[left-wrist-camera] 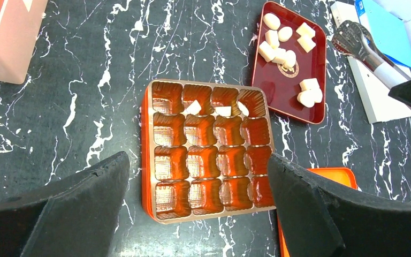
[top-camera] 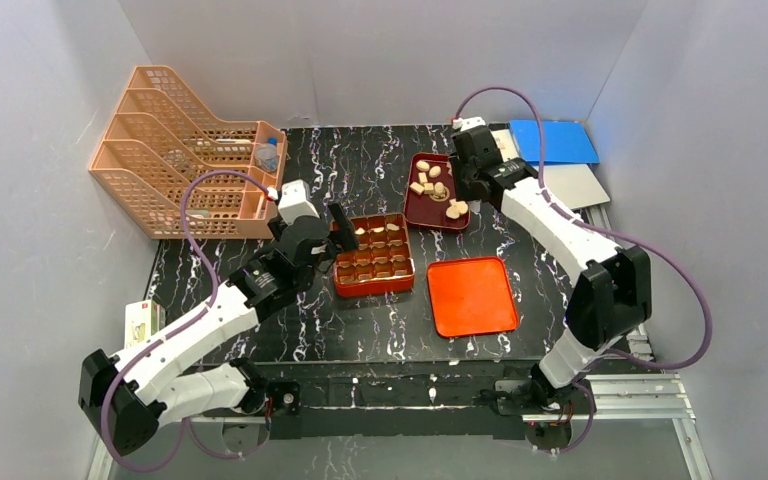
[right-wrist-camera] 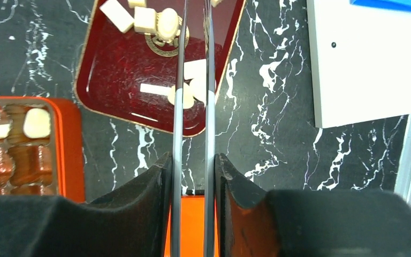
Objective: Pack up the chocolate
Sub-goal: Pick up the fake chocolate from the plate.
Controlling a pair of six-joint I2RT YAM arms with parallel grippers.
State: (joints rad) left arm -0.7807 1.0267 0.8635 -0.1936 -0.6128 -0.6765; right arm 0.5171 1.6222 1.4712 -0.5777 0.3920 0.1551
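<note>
You are early in the packing. Three pieces of chocolate (left-wrist-camera: 223,111) sit in the far row of the orange box (left-wrist-camera: 149,160), while that row's corner cell and every nearer row are bare. About ten pieces lie in the dark red tray (left-wrist-camera: 286,91) just beyond it. Your right claw (right-wrist-camera: 193,176) is clenched on metal tongs (right-wrist-camera: 177,134) whose blades reach over that tray; I cannot tell whether they hold a piece. Your left claw (left-wrist-camera: 197,159) hangs spread wide above the box, grasping nothing. What looks like the orange lid (top-camera: 472,295) lies flat beside the box, so closing is likely left too. Everything rests on a black tabletop (left-wrist-camera: 85,80) veined white, inside plain pale walls (top-camera: 360,50), with a peach file rack (top-camera: 175,150) at the far left.
</note>
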